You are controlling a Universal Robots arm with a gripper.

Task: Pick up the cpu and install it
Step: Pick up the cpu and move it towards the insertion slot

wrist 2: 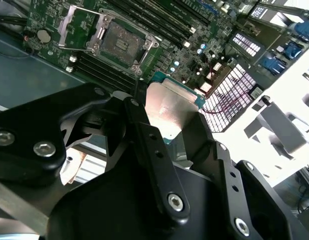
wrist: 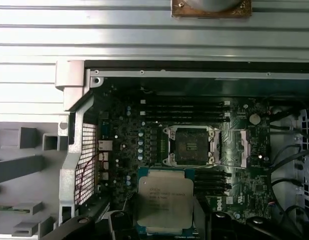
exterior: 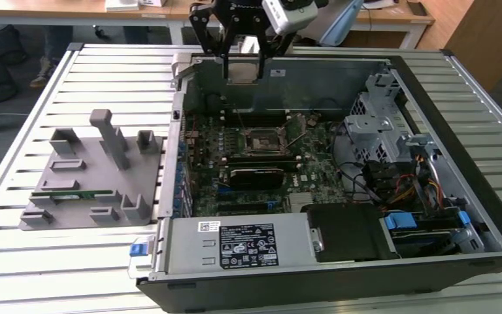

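On the desk (exterior: 102, 72), a gray parts holder (exterior: 94, 176) lies to the exterior view's left of the open motherboard socket (exterior: 257, 142). The hand (exterior: 245, 75) pinches the cpu (exterior: 244, 67) by its edges, raised above the socket and apart from it.

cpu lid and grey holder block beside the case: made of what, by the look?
cpu: lid looks like bare silvery metal, satin finish, with a soft sheen in both wrist views; rim looks like teal-green circuit board.
grey holder block: probably matte plastic or painted metal, uniformly dull grey without glints.
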